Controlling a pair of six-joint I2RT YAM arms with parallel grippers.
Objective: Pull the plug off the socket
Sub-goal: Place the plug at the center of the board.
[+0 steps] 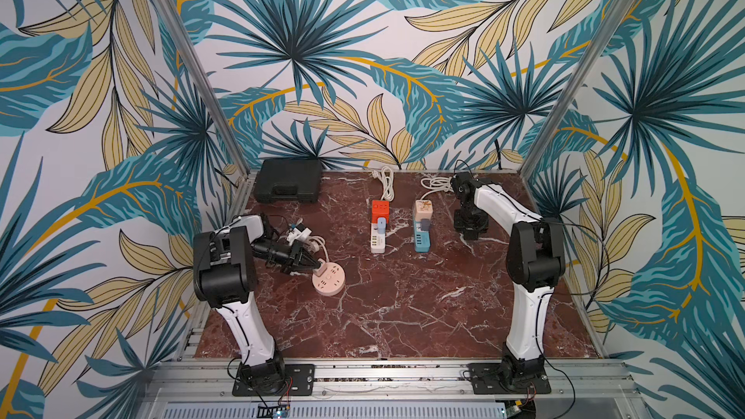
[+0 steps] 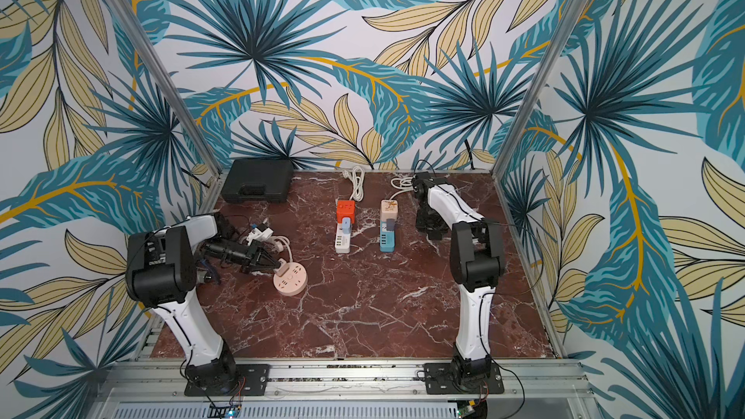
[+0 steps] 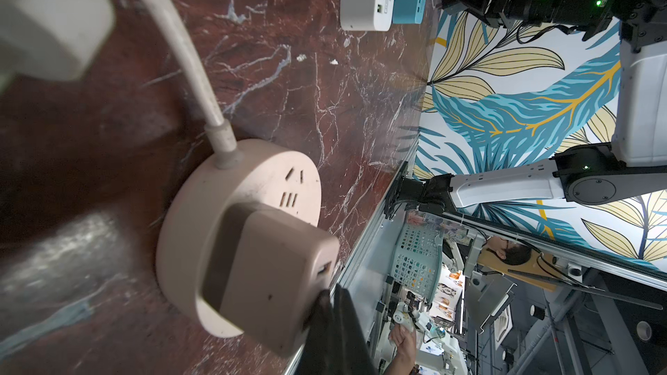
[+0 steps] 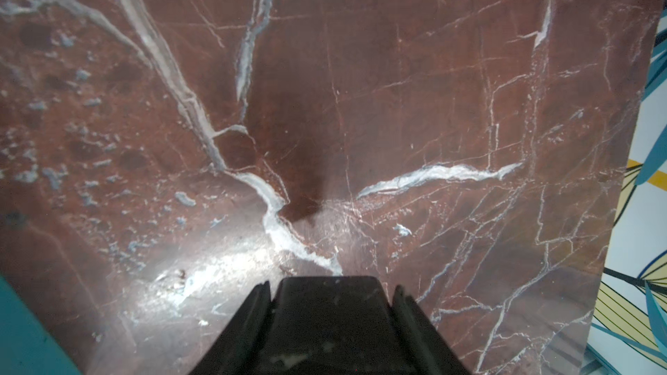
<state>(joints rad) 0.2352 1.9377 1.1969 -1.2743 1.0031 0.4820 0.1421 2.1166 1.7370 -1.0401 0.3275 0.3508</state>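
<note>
**A:** Plug (image 3: 278,275): where is it, and how will it handle?
**B:** It's on the counter (image 1: 403,308) near the left arm, seated in the round pink socket (image 1: 332,284). I'd guess light, hard, smooth plastic, held tight by its pins. Pinch its 2 flat sides.
**A:** Looks?
**B:** Blocky, rounded corners, dusty pink. Left end effector (image 1: 316,264) has its fingers together, tip touching the plug's edge. Right end effector (image 1: 469,235): over bare marble, away from the plug.

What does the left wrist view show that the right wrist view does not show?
Only the left wrist view shows the round pink socket, the pink plug on it, the socket's white cable and the right arm. Only the right wrist view shows the dark shadow under the right claw. Both show the red marble table and the leaf wallpaper.
</note>
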